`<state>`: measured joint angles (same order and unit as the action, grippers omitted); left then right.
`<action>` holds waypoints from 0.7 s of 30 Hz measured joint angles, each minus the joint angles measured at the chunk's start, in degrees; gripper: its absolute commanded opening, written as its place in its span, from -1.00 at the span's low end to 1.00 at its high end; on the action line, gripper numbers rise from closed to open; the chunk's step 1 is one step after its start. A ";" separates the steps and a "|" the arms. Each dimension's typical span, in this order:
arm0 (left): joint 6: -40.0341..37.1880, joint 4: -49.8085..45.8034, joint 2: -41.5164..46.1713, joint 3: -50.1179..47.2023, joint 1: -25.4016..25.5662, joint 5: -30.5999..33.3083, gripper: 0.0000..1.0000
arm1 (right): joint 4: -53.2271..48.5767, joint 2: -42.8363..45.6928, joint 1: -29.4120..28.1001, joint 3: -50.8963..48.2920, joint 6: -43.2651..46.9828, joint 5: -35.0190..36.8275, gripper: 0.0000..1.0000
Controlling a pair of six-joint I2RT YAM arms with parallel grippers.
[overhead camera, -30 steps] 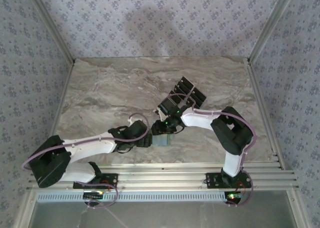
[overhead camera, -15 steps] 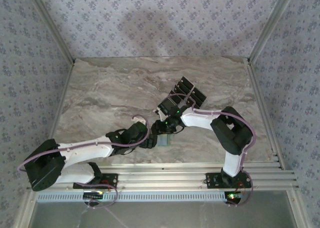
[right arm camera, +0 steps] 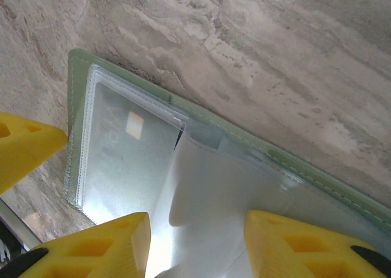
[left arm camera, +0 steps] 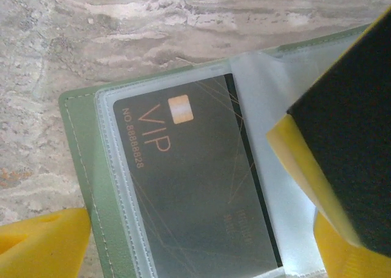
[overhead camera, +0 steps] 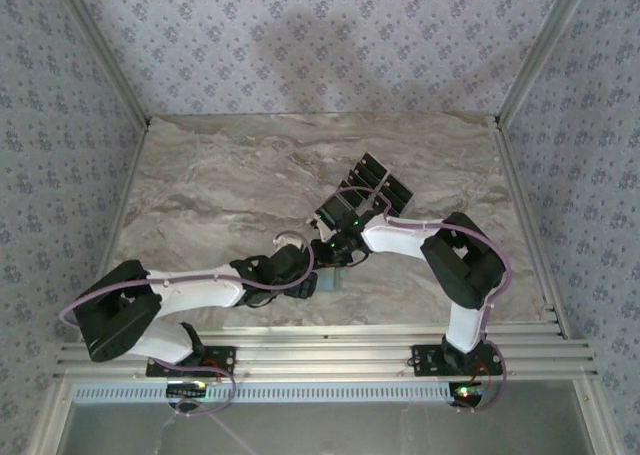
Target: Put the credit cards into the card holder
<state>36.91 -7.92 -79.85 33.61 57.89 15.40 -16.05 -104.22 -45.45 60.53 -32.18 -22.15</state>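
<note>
right gripper (right arm camera: 195, 229), half-spread, is seemingly pinning the soft pale-green card holder (left arm camera: 76, 168) open; left gripper (left arm camera: 195, 247), spread wide, is hovering over the sleeved black credit card (left arm camera: 189, 186).

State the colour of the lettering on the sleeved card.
Orange on the black VIP card; left wrist view shows it best.

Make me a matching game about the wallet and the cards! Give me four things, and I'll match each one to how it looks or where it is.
Things:
1. card holder
2. VIP card
3. loose black cards
4. table

Clues:
A. grey and marbled
B. tucked inside a clear sleeve
C. pale green, lying open
D. fanned out farther back on the table

Pairs: 1-C, 2-B, 3-D, 4-A
</note>
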 measured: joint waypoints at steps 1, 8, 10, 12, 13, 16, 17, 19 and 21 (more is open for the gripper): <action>0.00 -0.02 -0.11 0.00 0.00 0.37 0.88 | 0.00 0.26 0.00 -0.04 -0.17 0.04 -0.03; 0.22 -0.44 -0.72 0.00 0.04 1.38 0.87 | 0.02 6.40 0.50 -4.17 -1.92 2.10 -0.03; 0.24 -0.42 -1.25 0.00 0.04 1.57 0.86 | 0.02 7.89 0.76 -5.22 -2.49 2.47 -0.03; 0.42 -0.39 -1.60 0.00 0.04 1.79 0.86 | 0.04 8.35 0.94 -5.70 -3.10 2.89 -0.03; 0.61 -0.39 -1.70 0.00 0.04 1.79 0.86 | 0.17 8.35 0.96 -5.97 -3.41 3.06 -0.02; 0.66 -0.37 -1.73 -0.04 0.04 1.81 0.86 | 0.50 8.35 0.96 -6.86 -3.91 3.30 -0.03; 0.66 -0.37 -1.73 -0.07 0.04 1.81 0.86 | 0.57 8.35 0.96 -7.17 -4.13 3.30 -0.03; 0.66 -0.37 -1.73 -0.07 0.04 1.81 0.86 | 0.68 8.35 0.96 -7.48 -4.46 3.30 -0.03; 0.68 -0.35 -1.75 -0.07 0.04 1.81 0.86 | 0.85 8.33 0.96 -7.54 -4.50 3.30 -0.03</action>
<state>37.58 -8.27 -81.60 33.54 57.93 17.21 -15.20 -95.90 -44.49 52.99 -36.69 -18.85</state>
